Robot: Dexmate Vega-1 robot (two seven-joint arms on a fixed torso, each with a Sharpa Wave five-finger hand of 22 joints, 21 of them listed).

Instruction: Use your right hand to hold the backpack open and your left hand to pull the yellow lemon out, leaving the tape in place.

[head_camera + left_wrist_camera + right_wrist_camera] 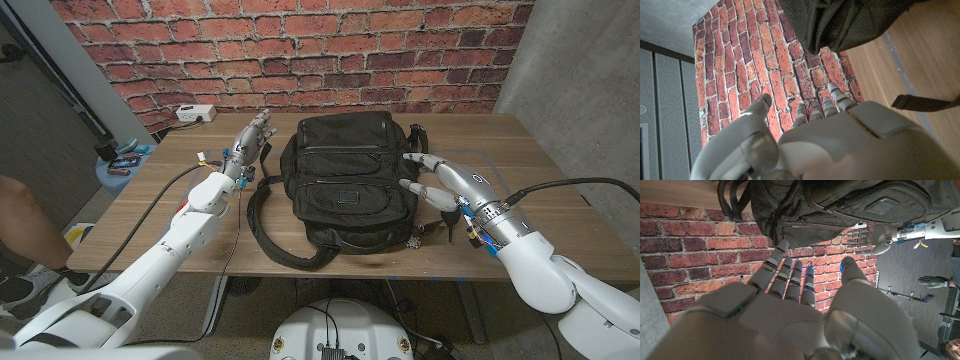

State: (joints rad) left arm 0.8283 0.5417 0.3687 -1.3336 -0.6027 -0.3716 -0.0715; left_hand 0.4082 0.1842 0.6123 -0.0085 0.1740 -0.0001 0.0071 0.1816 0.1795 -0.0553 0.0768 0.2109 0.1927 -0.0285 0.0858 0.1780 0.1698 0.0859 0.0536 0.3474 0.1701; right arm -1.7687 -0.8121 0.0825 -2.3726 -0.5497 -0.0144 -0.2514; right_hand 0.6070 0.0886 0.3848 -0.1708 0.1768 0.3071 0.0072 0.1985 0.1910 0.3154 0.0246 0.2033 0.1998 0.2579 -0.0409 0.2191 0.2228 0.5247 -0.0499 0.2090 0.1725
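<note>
A black backpack (345, 170) lies in the middle of the wooden table (520, 150), zipped pockets facing up, straps trailing toward the front edge. No lemon or tape can be seen; the bag's inside is hidden. My left hand (248, 145) hovers at the bag's left side, fingers apart and empty. My right hand (432, 175) stands just off the bag's right side, fingers spread toward it, holding nothing. The backpack (850, 22) hangs beyond my left hand (830, 135) in the left wrist view. In the right wrist view the backpack (840, 210) lies past my right hand (800, 305), the left hand (867, 235) beyond it.
A white power strip (195, 113) sits at the table's far left corner. Loose shoulder straps (265, 235) curl over the front of the table. A person's leg (20, 215) is at the picture's left edge. A brick wall (300, 50) stands behind.
</note>
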